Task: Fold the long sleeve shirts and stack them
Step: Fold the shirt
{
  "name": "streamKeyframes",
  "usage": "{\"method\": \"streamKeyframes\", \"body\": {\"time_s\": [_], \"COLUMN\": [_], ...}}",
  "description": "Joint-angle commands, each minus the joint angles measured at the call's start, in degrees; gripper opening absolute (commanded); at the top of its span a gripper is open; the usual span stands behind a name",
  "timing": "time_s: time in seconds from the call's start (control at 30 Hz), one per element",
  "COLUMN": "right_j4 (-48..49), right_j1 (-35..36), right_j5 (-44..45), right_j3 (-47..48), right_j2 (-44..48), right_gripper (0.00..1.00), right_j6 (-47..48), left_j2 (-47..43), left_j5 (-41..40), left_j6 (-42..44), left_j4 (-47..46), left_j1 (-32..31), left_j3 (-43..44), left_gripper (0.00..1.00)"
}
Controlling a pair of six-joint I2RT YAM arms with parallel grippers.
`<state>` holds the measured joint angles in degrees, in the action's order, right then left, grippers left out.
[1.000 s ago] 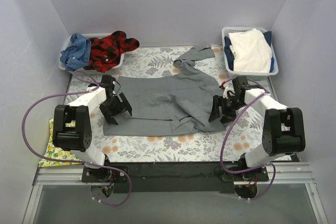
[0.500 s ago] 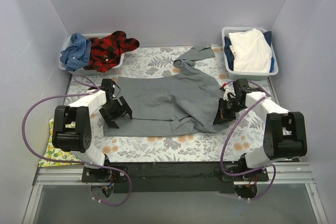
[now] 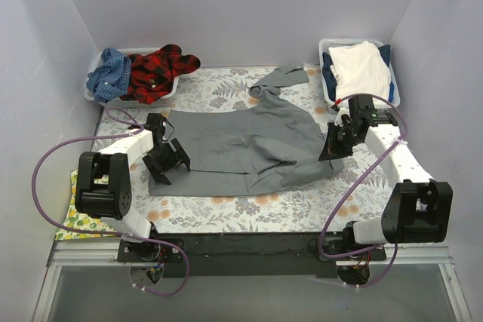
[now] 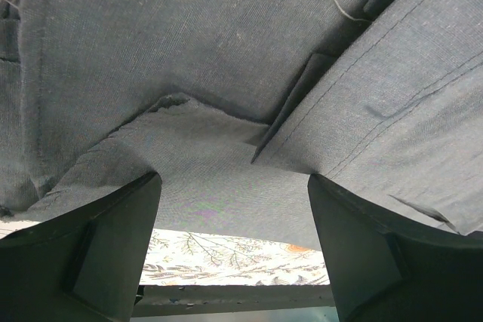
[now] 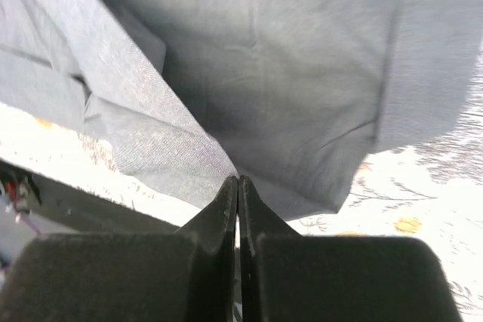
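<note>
A plain grey long sleeve shirt lies spread on the fern-print cover, one sleeve trailing toward the back. My right gripper is shut on the shirt's right edge and holds it raised; in the right wrist view the grey cloth runs up into the closed gripper. My left gripper stands open at the shirt's left hem, and the left wrist view shows the cloth lying between the gripper's spread fingers. A red-black plaid shirt and a blue checked shirt sit bunched at the back left.
The two bunched shirts fill a white basket at the back left. Another basket at the back right holds a white cloth over dark blue fabric. A yellow lemon-print cloth hangs off the front left corner. Walls close in on three sides.
My right gripper closed on the shirt's right edge, then rose and moved back and right, drawing the cloth with it. The left arm barely moved.
</note>
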<state>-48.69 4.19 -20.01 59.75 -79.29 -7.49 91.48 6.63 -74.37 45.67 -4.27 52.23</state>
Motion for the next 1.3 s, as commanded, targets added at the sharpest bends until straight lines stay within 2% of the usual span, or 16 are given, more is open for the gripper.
{"method": "streamKeyframes", "body": {"time_s": [0.0,0.17,0.3,0.47,0.63,0.9,1.03,1.27], "right_j4": [-1.2,4.4,8.5,7.9,7.9,10.1,10.2,10.1], "right_j1": [-1.6,-1.7,-1.7,-1.7,-1.7,-1.6,-1.7,-1.7], "right_j5": [6.6,6.1,1.9,0.1,2.2,5.5,6.2,6.5], "right_j3": [3.3,4.8,6.5,5.9,1.2,2.5,3.3,3.5], "right_j2": [2.3,-0.6,-5.6,-9.8,-12.2,-20.8,-22.8,-24.2], "right_gripper": [0.01,0.01,0.01,0.01,0.01,0.01,0.01,0.01], "right_j6": [-2.3,-3.9,-4.3,-4.2,-3.9,-4.9,-4.9,-5.7], "left_j2": [1.2,1.6,1.7,-0.2,-3.0,-2.4,1.3,5.2], "left_j5": [-4.5,-4.4,-4.5,-5.8,-8.0,-7.3,-4.3,0.3], "left_j6": [0.7,0.8,1.2,1.0,0.4,1.2,1.9,1.9], "left_j4": [1.3,1.2,1.1,2.6,3.6,0.5,-2.3,-8.3], "left_j1": [0.1,0.0,0.0,0.0,0.0,0.1,0.0,0.0], "left_j3": [-2.1,-2.1,-1.7,1.6,8.5,14.3,13.4,10.9], "left_gripper": [0.8,0.79,0.8,0.8,0.8,0.81,0.79,0.62]}}
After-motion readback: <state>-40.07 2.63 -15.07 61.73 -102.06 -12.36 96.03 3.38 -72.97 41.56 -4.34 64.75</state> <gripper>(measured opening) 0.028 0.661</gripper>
